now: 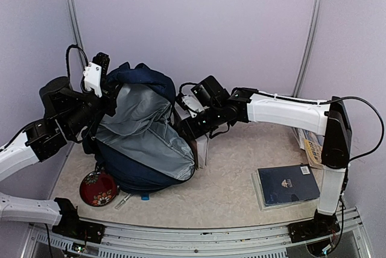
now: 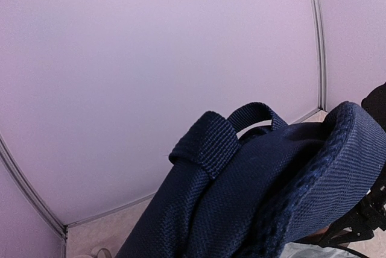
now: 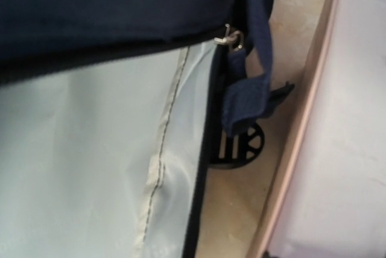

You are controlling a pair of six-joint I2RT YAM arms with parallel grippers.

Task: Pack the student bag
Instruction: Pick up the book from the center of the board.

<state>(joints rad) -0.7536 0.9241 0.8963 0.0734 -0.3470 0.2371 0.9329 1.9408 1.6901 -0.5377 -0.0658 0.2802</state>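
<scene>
The student bag (image 1: 142,143), navy with its grey lining turned outward, stands at the left of the table. My left gripper (image 1: 104,92) is at the bag's top left edge. Navy fabric and a strap loop (image 2: 241,185) fill the left wrist view and hide the fingers, and the bag hangs up from that spot. My right gripper (image 1: 184,126) presses against the bag's right rim. The right wrist view shows grey lining (image 3: 90,167), navy fabric and a zipper pull (image 3: 231,40). Its fingers are hidden.
A blue book (image 1: 286,184) lies at the front right, with printed papers (image 1: 310,146) behind it by the right arm. A red patterned round object (image 1: 98,187) and a small pen-like item (image 1: 123,200) lie in front of the bag. A white flat object (image 1: 202,149) stands beside the bag.
</scene>
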